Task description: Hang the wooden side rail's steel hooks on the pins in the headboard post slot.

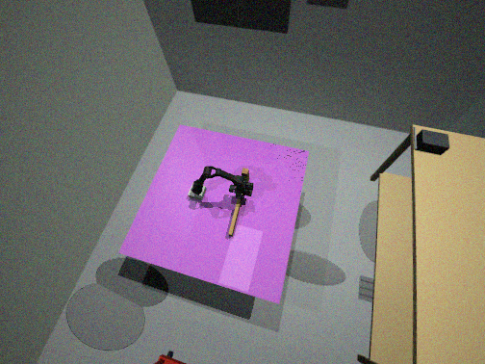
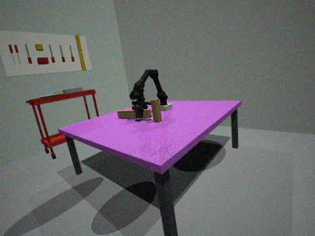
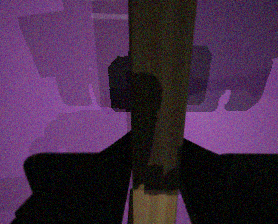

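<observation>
Closed on the rail [image 1: 234,220] [image 2: 126,114] [image 3: 156,206], with the jaws at either side of the wood near its post end. Just left of the upright post [image 2: 156,111] [image 1: 245,171] in the exterior view; in the top view, running from beneath the arm [image 1: 222,171] [image 2: 145,77] at the frame's middle down to a free end below, over the table [image 1: 164,225] [image 2: 200,121] [image 3: 240,132]. Impossible to tell from these angles: hooks, pins and slot, or any contact at the joint.

Probably at the alignment or seating stage, so best handled slowly. First, square the rail end to the post face, with both hooks lined up over the pins. If still short of the slot, ease straight in, high enough to clear the pins, then lower gently. Keep the far end, lower middle of the top frame, down on the table throughout. At any resistance, back off slightly and correct the angle rather than push, for fear of tipping the post or twisting the rail. Only once firmly seated, open wide and withdraw straight up, without dragging.
</observation>
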